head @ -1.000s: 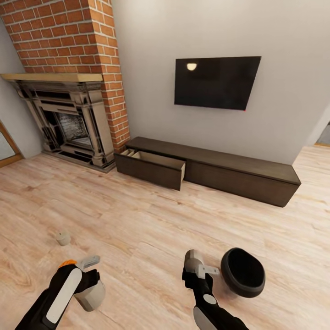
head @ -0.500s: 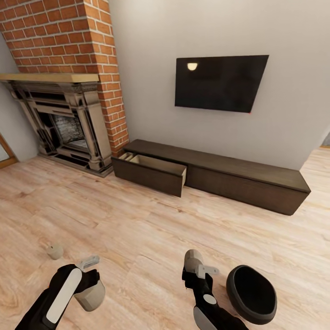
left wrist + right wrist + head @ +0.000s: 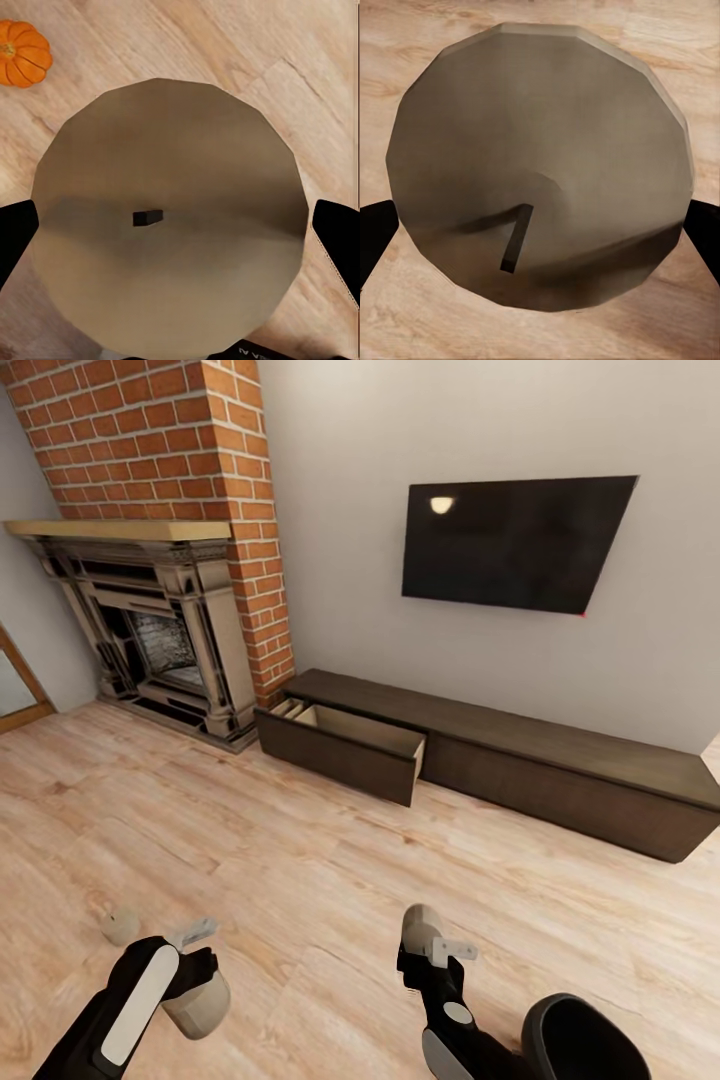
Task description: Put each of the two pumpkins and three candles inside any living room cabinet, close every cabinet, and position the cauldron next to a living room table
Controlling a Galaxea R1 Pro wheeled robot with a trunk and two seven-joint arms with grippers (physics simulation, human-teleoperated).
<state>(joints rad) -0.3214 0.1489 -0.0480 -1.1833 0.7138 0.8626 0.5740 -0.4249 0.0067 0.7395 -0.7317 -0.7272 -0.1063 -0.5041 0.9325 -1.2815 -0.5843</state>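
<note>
Bare wood floor (image 3: 330,860) ahead to open cabinet drawer (image 3: 345,745), cauldron (image 3: 590,1040) beside right arm

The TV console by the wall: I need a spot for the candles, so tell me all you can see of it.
The long, low dark brown wooden TV console stands on the pale wood floor against the grey wall, under the black screen, its left end beside the brick fireplace. Its fronts are plain, with no handles. The leftmost drawer is pulled out, showing a pale beige interior with a divider at its left end; nothing shows inside. The rest looks shut.
</note>
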